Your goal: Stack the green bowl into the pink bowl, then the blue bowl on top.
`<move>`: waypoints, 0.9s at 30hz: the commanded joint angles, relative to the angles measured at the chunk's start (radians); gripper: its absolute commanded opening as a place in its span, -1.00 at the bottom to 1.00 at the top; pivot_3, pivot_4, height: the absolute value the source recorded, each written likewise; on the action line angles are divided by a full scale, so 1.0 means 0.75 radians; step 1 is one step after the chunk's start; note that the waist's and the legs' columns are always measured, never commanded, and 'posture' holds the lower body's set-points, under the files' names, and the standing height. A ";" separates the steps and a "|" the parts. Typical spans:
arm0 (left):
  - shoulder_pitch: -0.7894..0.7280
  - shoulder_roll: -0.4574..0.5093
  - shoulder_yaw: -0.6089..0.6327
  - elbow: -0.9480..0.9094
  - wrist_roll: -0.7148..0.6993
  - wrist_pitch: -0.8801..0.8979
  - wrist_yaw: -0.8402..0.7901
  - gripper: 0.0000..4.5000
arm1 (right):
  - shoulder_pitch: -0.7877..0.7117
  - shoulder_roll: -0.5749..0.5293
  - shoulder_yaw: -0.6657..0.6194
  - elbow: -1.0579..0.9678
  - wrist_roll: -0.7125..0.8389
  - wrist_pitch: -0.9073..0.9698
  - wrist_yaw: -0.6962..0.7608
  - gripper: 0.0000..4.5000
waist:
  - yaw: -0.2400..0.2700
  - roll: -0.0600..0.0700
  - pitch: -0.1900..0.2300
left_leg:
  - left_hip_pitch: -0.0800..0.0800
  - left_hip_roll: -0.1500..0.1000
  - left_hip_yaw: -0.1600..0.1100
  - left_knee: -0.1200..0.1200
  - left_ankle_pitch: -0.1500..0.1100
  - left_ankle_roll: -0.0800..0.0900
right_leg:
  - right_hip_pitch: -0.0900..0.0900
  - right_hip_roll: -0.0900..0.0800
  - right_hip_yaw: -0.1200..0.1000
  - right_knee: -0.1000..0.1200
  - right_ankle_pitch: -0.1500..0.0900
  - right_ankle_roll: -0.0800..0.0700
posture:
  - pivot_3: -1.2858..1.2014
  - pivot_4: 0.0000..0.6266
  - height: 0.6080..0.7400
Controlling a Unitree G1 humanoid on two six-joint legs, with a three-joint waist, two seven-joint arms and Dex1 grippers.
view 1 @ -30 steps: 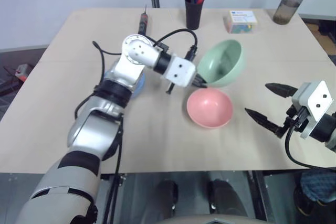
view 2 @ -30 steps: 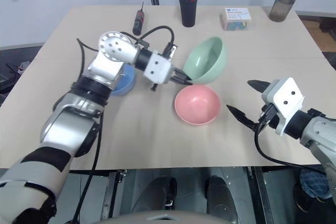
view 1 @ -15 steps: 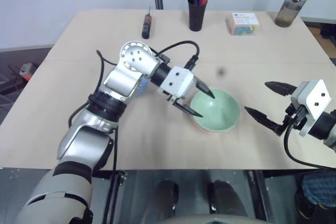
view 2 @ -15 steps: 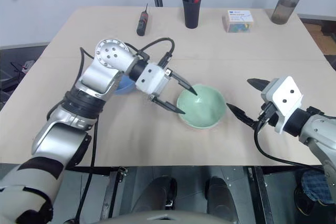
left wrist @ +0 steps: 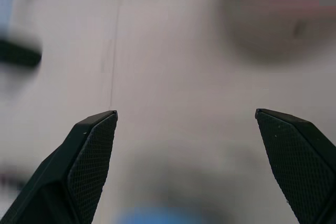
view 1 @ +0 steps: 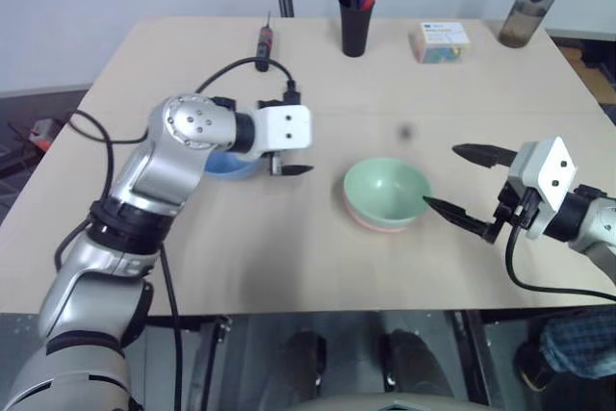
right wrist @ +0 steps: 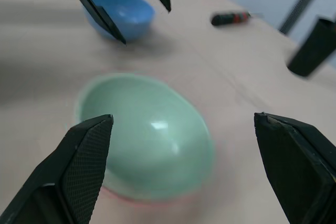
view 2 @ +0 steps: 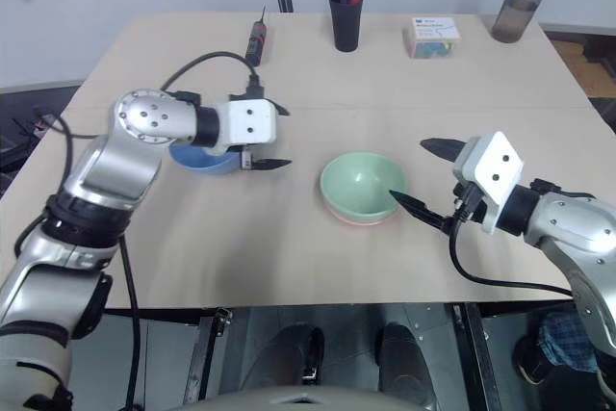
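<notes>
Probably a lab or office: pale wooden tabletop [view 1: 144, 64], black cylindrical pen cup [view 1: 354, 22] (markers inside), black-and-red screwdriver [view 1: 263, 43].

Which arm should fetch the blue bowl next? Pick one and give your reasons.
Left, probably. The left gripper is open, right beside the blue bowl. The right gripper is open too, but across the table, with the green bowl, nested in the pink bowl, in between.

The green bowl [right wrist: 144, 137] presents a smooth, glossy surface with a light reflection inside; the pink bowl [view 1: 383, 226] beneath it and the blue bowl [right wrist: 122, 13] appear equally smooth. The table [view 1: 289, 257] has a matt, pale wood-look surface. The right gripper [right wrist: 184, 166] has black fingers [right wrist: 86, 156] with a fine cross-hatched texture.
</notes>
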 commanded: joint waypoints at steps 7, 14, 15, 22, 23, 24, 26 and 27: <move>0.186 0.134 -0.035 -0.203 0.230 0.290 0.090 0.98 | -0.156 0.031 0.129 0.175 -0.056 -0.153 0.121 1.00 | 0.021 0.000 0.000 | 0.000 0.000 0.000 0.000 0.000 0.000 | 0.000 0.000 0.000 0.000 0.000 0.000 | 0.03 -0.52 1.00; 0.166 0.089 -0.135 -0.111 0.371 0.365 0.151 0.81 | -0.169 0.042 0.144 0.197 -0.075 -0.178 0.136 1.00 | 0.020 0.000 0.000 | 0.000 0.000 0.001 0.000 0.000 0.000 | 0.000 0.000 0.000 0.000 0.000 0.000 | 0.03 -0.52 1.00; 0.164 0.084 -0.144 -0.099 0.376 0.350 0.154 0.76 | -0.168 0.042 0.144 0.196 -0.077 -0.178 0.136 1.00 | 0.020 0.000 0.000 | 0.000 0.000 0.001 0.000 0.000 0.000 | 0.000 0.000 0.000 0.000 0.000 0.000 | 0.03 -0.52 1.00; 0.138 0.058 -0.151 -0.055 0.382 0.291 0.150 -0.37 | -0.140 0.029 0.118 0.174 -0.085 -0.170 0.127 1.00 | 0.021 0.000 0.000 | 0.000 0.000 0.001 0.000 0.000 0.000 | 0.000 0.000 0.000 0.000 0.000 0.000 | 0.03 -0.52 1.00; 0.133 0.057 -0.148 -0.053 0.379 0.284 0.146 -0.56 | -0.136 0.029 0.115 0.170 -0.085 -0.168 0.124 1.00 | 0.020 0.000 0.000 | -0.001 0.000 0.001 0.000 0.000 0.000 | -0.001 0.000 0.000 0.000 0.000 0.000 | 0.03 -0.52 1.00; 0.129 0.057 -0.145 -0.049 0.376 0.276 0.143 -0.71 | -0.131 0.029 0.112 0.165 -0.085 -0.165 0.120 1.00 | 0.020 0.000 0.000 | -0.001 0.000 0.001 0.000 0.000 0.000 | -0.001 0.000 0.000 0.000 0.000 0.000 | 0.03 -0.52 1.00; 0.119 0.056 -0.139 -0.040 0.371 0.256 0.141 -0.97 | -0.118 0.027 0.106 0.157 -0.086 -0.163 0.115 1.00 | 0.020 0.000 0.000 | -0.001 0.000 0.001 0.000 0.000 0.000 | -0.001 0.000 0.001 0.000 0.000 0.000 | 0.03 -0.52 1.00; 0.113 0.055 -0.131 -0.040 0.356 0.242 0.134 -0.97 | -0.110 0.026 0.101 0.151 -0.085 -0.161 0.111 1.00 | 0.020 0.000 0.000 | -0.001 0.000 0.001 0.000 0.000 0.000 | -0.001 0.000 0.001 0.000 0.000 0.000 | 0.03 -0.52 1.00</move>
